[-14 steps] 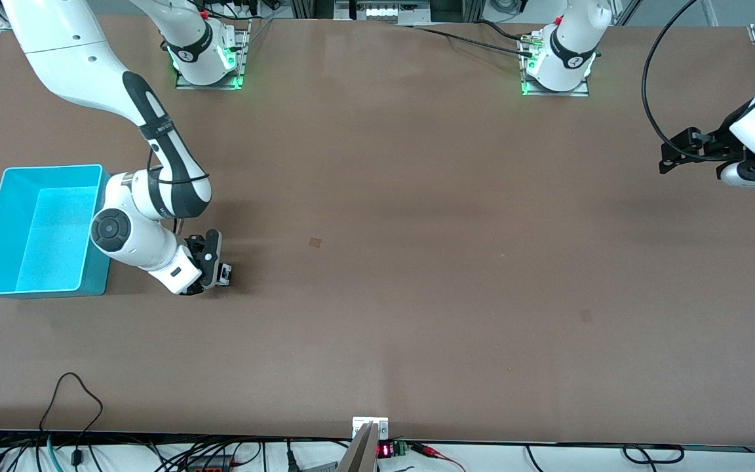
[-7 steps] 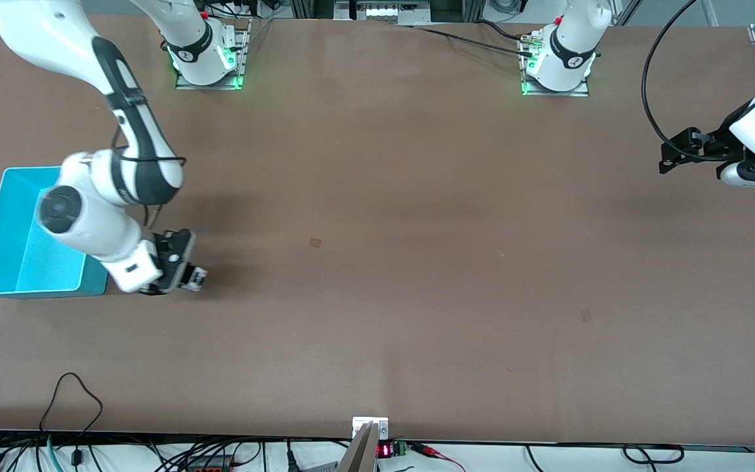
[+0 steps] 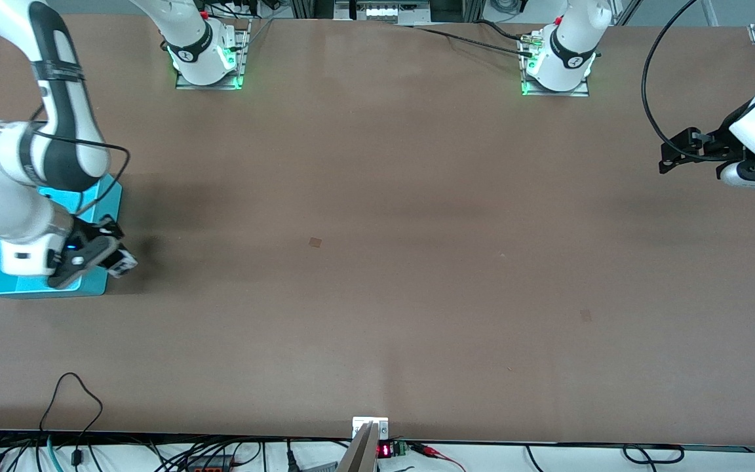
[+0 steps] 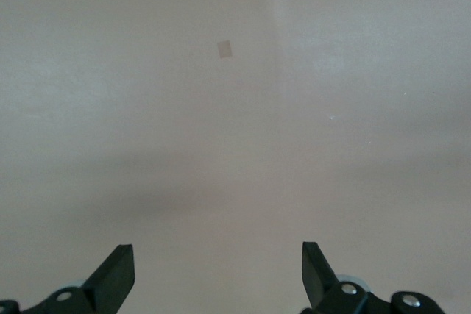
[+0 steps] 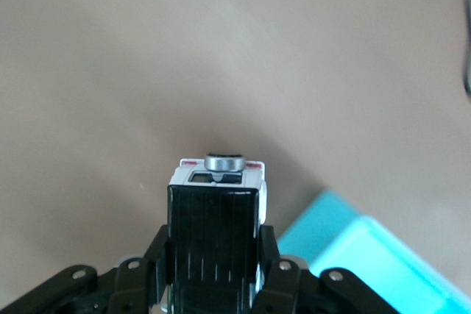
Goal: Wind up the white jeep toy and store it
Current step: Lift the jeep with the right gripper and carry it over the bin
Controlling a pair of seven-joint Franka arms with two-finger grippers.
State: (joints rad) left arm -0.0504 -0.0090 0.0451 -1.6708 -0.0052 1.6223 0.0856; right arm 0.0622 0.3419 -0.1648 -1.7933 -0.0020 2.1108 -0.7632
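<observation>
My right gripper (image 3: 114, 257) is shut on the white jeep toy (image 3: 123, 261), which it holds in the air beside the turquoise bin (image 3: 94, 285), at the wall toward the left arm's end. In the right wrist view the jeep (image 5: 217, 207) shows its black roof and a grey spare wheel, with black fingers (image 5: 277, 266) pressed on both sides and the gripper (image 5: 215, 259) around it. A corner of the bin (image 5: 360, 251) lies below. The right arm hides most of the bin. My left gripper (image 3: 679, 154) waits open above the table's left-arm end, nothing between its fingertips (image 4: 118, 270).
The brown table carries two small dark patches (image 3: 314, 242) (image 3: 586, 315). Both arm bases (image 3: 207, 59) (image 3: 558, 65) stand along the edge farthest from the front camera. A cable (image 3: 73, 393) and a small metal fixture (image 3: 369, 426) lie at the nearest edge.
The right arm has swung toward the bin with the jeep in its grip, from the open table to the bin's wall, and now covers most of the bin. The left arm has not moved.
</observation>
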